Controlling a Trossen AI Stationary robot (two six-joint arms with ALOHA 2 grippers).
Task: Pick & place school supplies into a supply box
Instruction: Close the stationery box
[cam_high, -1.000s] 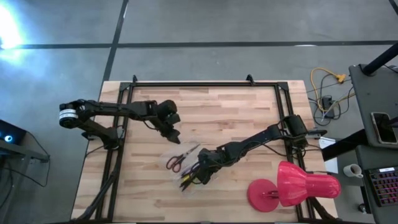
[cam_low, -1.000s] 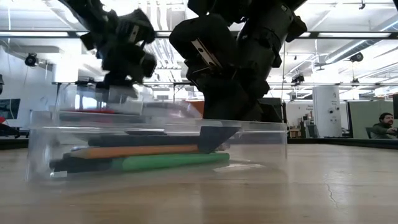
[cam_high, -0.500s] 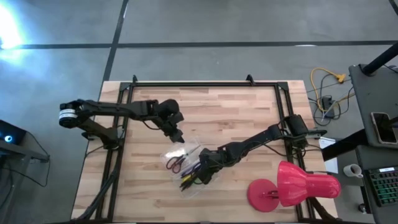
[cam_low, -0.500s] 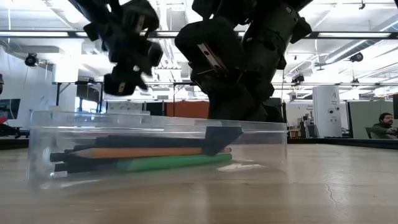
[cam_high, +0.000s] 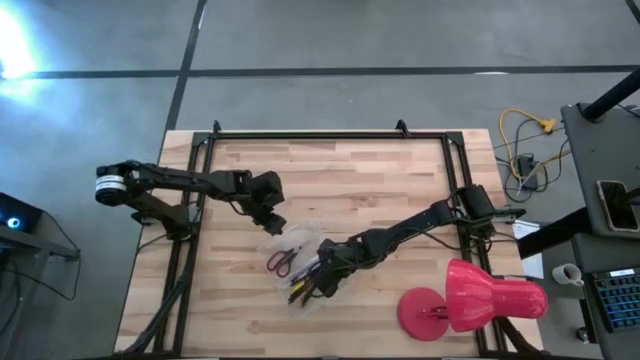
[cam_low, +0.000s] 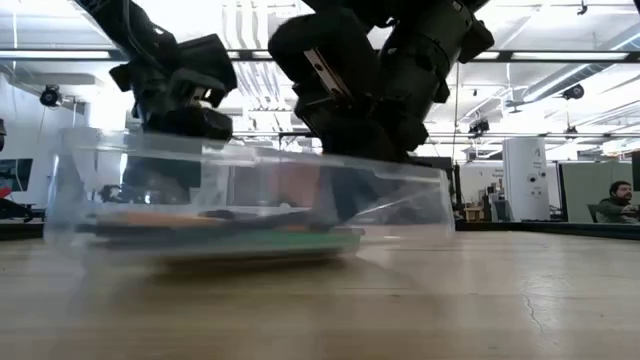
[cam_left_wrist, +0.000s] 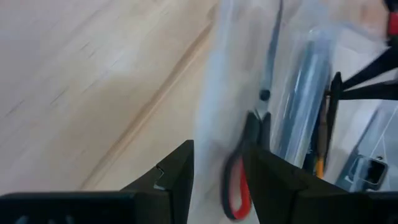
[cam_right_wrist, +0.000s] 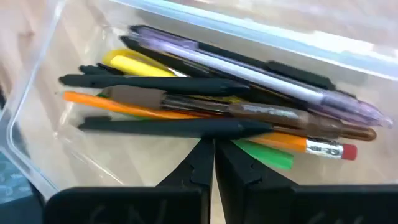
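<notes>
Largest first: wooden table (cam_high: 380, 170), with bare boards toward the far edge and on both sides. Next, pink-red lamp (cam_high: 480, 300), lying near the right front corner, well apart from the work. Then clear supply box (cam_high: 298, 236), front of centre, apparently tipped up at one end in the low view.

Left gripper (cam_high: 273, 222) at the box's far-left corner, fingers apart and straddling the clear wall. Right gripper (cam_high: 325, 280) down inside the box, fingers pressed together with nothing between them, tips just beside a dark pen. Smallest: red-handled scissors (cam_high: 280, 263) in the box's left part, pens and pencils (cam_right_wrist: 186, 127) heaped beside them, all within the walls.

Looks like the closing step: nothing loose on the boards, so probably settling the box. Calls next for lifting the right gripper straight up past the rim, then easing the left one off the wall without dragging the box. Cramped inside the walls; open board on the far side; lamp and front edge the only limits.
</notes>
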